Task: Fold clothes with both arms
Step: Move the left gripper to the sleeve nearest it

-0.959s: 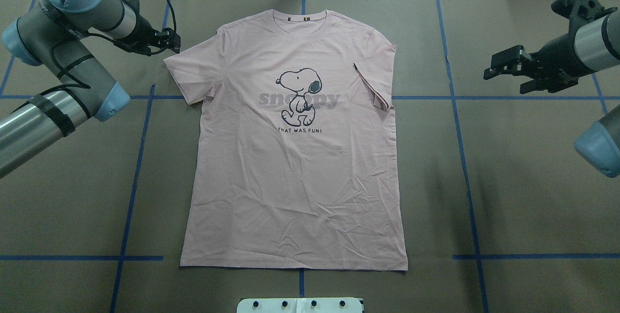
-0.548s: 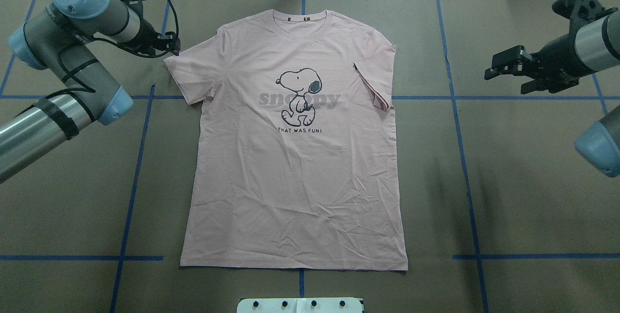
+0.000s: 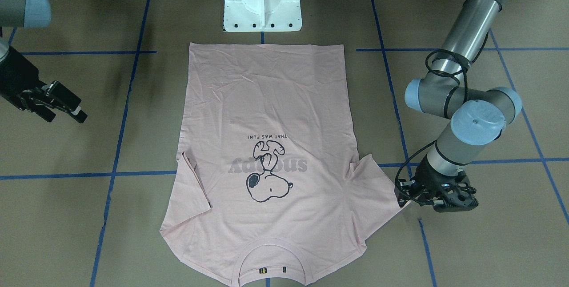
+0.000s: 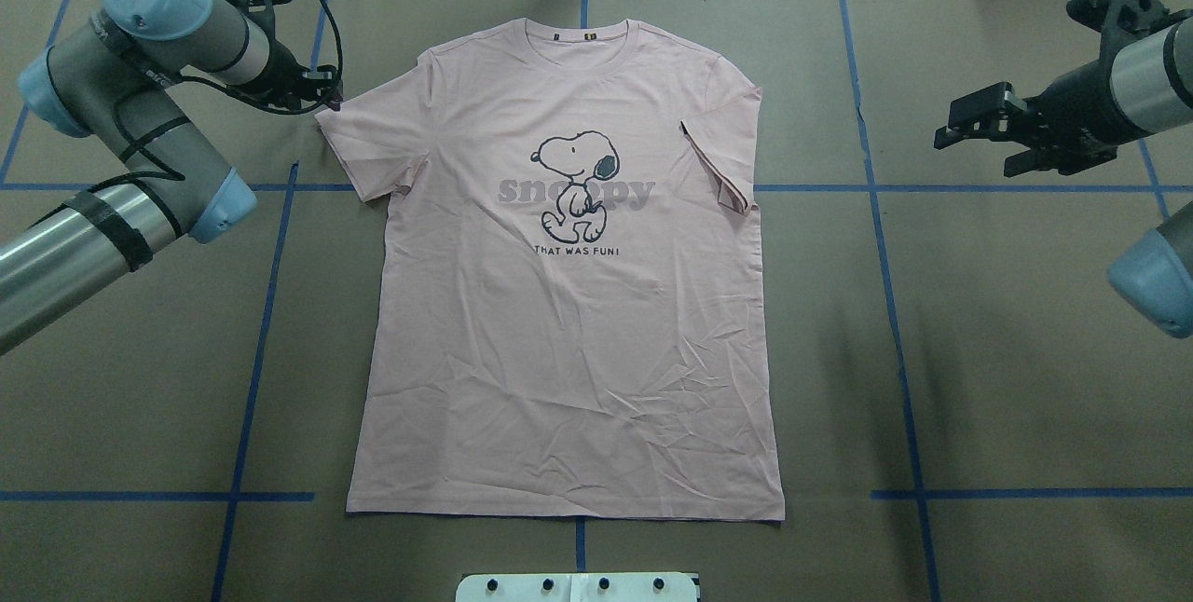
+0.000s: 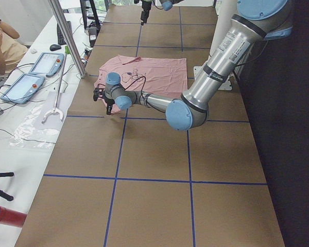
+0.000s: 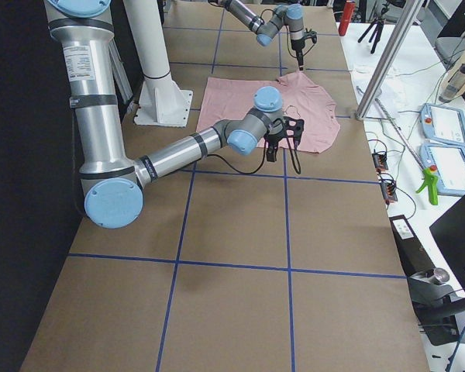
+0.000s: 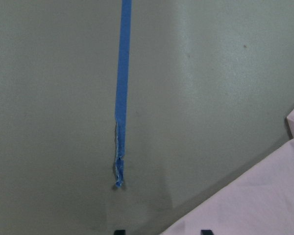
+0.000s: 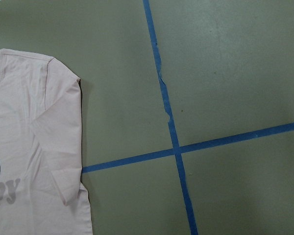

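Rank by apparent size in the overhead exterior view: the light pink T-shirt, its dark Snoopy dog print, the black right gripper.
1. Light pink T-shirt, by far largest.
2. Black right gripper; it seems raised nearer the camera.
3. Dark Snoopy dog print.

Left tool (image 4: 329,100) low, right tool (image 4: 969,145) raised, jaws apart.

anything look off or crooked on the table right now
The T-shirt lies flat, print up, but unevenly: the sleeve on the robot's right is turned in over the chest, while the left sleeve is spread out. The blue tape line near the folded sleeve is ragged and kinked. Nothing else stands out.
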